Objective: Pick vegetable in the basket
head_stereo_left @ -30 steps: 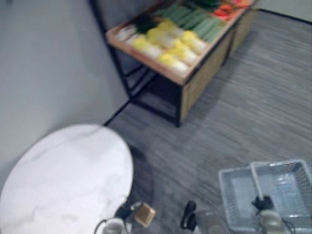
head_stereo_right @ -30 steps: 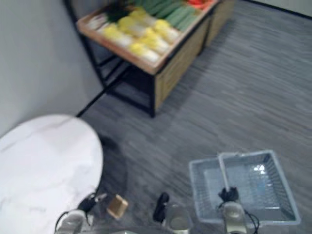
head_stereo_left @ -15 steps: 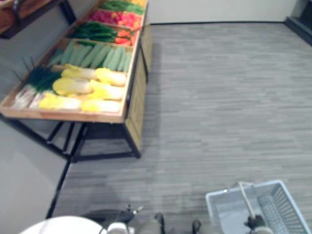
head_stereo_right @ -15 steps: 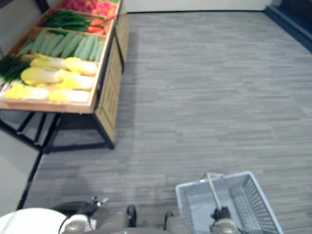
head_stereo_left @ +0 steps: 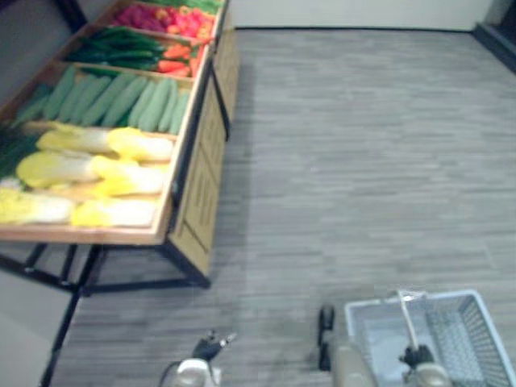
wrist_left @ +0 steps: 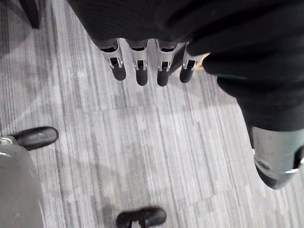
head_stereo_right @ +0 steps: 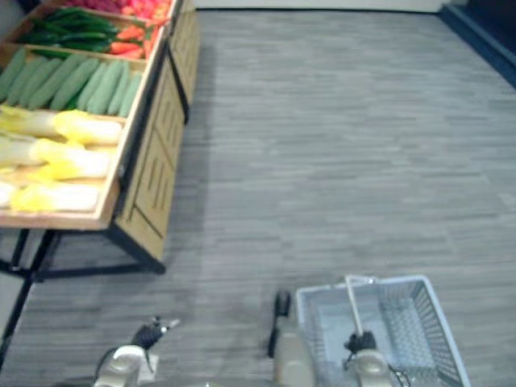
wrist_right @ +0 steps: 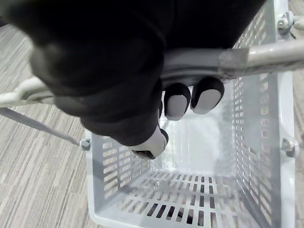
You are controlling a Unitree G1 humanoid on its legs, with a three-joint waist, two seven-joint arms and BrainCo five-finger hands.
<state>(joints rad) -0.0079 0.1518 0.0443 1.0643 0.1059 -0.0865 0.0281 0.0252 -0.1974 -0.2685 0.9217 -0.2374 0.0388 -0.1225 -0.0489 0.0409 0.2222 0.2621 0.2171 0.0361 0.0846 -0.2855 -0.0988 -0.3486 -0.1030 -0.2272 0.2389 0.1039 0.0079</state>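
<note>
**Carried basket at lower right; faced stall at left**

Left eye: Looked down on floor, wide and open from the stall's long edge across to the right and far back. Saw cabbages in the nearest tray, laid crosswise to that edge, with white stalk ends toward the floor side. Saw cucumbers one tray farther, packed side by side, lengthwise roughly along the edge. Made out dark green and red vegetables beyond, kind not clear. Held the basket well apart from the stall, by handle, in right hand.

Right eye: Found the same layout. Noted the stall's near corner overhanging a black frame, with open floor between that corner and the basket. Saw the handle running away from the body, across the basket's mouth.

Left wrist: Hung left hand above the floor, with fingers straight, side by side, and thumb well apart from them.

Right wrist: Clamped fingers round the handle, black-edged grey tips tucked under the bar. Looked past them down into the basket's slotted walls and bottom, hanging above the floor.
</note>
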